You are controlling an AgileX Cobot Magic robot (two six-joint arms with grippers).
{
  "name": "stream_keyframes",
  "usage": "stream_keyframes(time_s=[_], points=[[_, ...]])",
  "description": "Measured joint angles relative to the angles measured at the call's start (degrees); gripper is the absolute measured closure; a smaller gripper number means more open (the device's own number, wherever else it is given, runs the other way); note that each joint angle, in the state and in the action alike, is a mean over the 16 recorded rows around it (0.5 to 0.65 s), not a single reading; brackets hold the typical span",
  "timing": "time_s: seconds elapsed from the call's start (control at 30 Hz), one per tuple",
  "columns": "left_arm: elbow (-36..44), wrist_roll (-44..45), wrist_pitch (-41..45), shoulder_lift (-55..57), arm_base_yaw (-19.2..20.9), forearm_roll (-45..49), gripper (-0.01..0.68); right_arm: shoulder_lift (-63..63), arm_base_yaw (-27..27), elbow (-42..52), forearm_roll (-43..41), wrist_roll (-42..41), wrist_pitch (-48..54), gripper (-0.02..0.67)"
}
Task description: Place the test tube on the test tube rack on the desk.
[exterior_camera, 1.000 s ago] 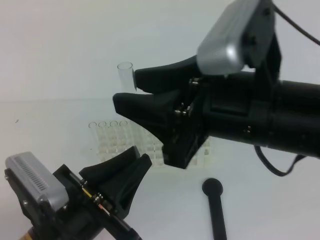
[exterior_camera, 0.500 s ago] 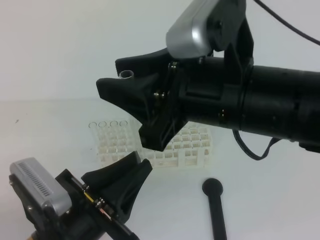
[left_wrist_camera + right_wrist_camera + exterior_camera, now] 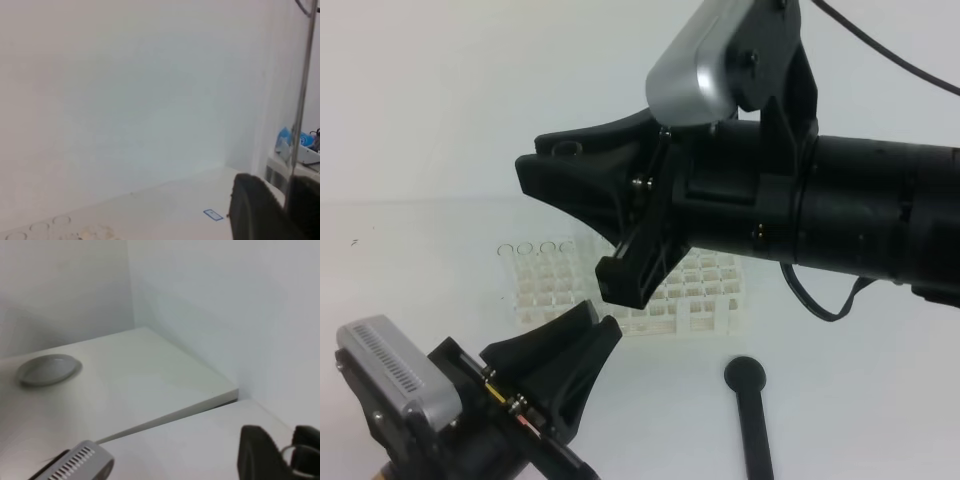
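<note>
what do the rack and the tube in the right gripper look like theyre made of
The test tube rack looks like white, slightly translucent moulded plastic: a thin-walled lattice of square holes. The test tube, pinched in the right gripper, looks clear, glass or plastic; only its see-through rim shows, so I cannot tell which.

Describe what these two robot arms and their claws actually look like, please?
Both are matte black. The right gripper has tapered, beak-like fingers on a thick cylindrical arm, with a silver-grey camera box on top and thin black cables trailing. The left gripper looks alike, with small metal screws and its own grey, ribbed camera box.
</note>
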Motion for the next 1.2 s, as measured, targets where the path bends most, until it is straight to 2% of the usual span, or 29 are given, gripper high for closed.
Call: stream_keyframes(time_s=[0.17,0.5,0.63,0.73,1.07,1.2], points=[[0.0,0.7,0.3,0.0,0.0,-0.6,0.633,0.0,0.0,0.0,0.0,-0.4,0.2,0.519],[0.0,0.9,3.6,-1.5,0.0,-0.7,0.423,0.0,0.0,-0.1,-0.1,-2.3,1.6,0.529],[0.0,0.6,7.1,-4.2,0.0,-1.3,0.374,0.0,0.0,-0.1,-0.1,-4.2,1.5,0.529],[0.0,1.6,11.5,-7.7,0.0,-1.9,0.398,0.0,0.0,-0.1,-0.1,-5.7,0.5,0.529],[0.0,7.8,35.3,-27.4,0.0,-4.4,0.610,-0.2,0.0,-0.1,0.1,-9.3,-6.9,0.529],[0.0,10.3,46.2,-36.9,0.0,-5.1,0.665,-0.4,0.0,-0.1,0.2,-9.5,-9.2,0.529]])
